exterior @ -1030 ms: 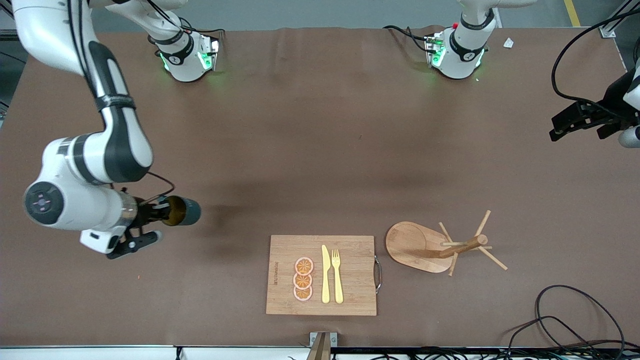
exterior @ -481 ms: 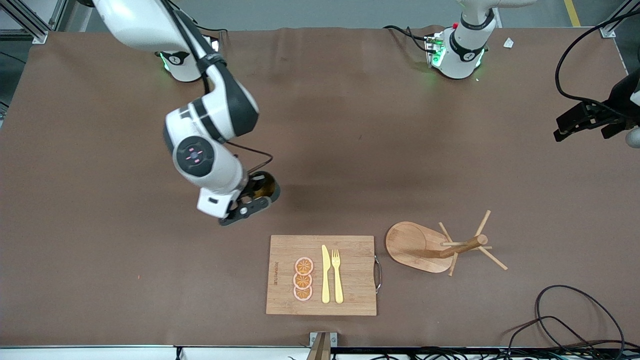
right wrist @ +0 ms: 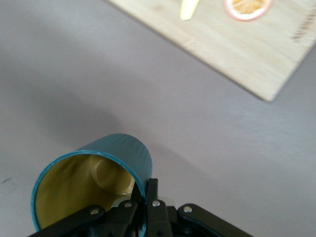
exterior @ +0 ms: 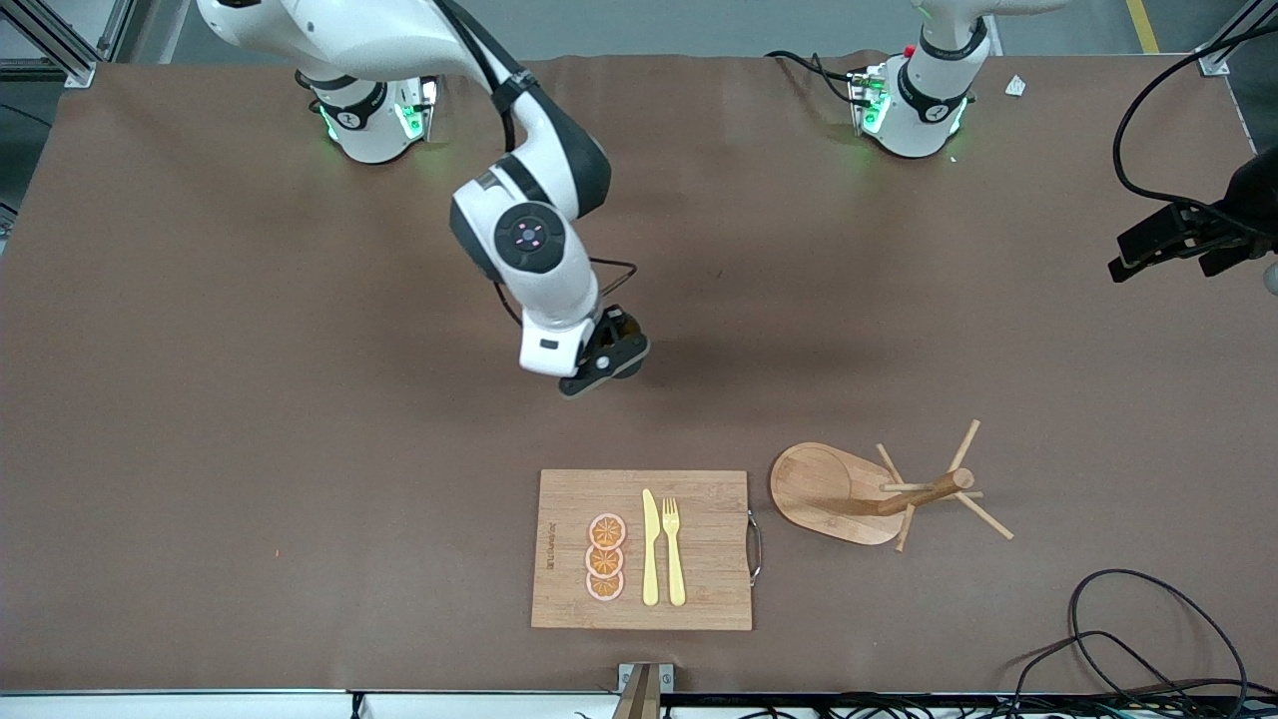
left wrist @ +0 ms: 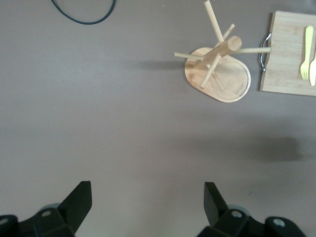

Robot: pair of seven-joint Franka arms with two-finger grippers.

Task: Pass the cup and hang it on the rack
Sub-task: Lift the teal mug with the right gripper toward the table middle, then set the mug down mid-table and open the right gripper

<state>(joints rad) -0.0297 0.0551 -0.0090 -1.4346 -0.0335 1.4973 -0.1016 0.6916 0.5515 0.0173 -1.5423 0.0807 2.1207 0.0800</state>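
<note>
The cup (right wrist: 106, 170), teal outside and yellowish inside, hangs tilted in my right gripper (right wrist: 146, 193), which is shut on its rim with one finger inside and one outside. In the front view my right gripper (exterior: 611, 358) is over the bare brown table near its middle, and the wrist hides most of the cup. The wooden rack (exterior: 867, 491) stands beside the cutting board, toward the left arm's end, its post (left wrist: 223, 49) and thin pegs upright. My left gripper (exterior: 1148, 250) waits at the left arm's end of the table; its fingers (left wrist: 81, 197) stand open over bare table.
A bamboo cutting board (exterior: 699, 589) with orange slices (exterior: 605, 557), a yellow knife (exterior: 650, 547) and fork (exterior: 674, 549) lies near the front edge. A black cable (exterior: 1148, 619) loops at the front corner at the left arm's end.
My right arm has swung the cup from the right arm's end of the table to over its middle. The left gripper has barely drifted.
</note>
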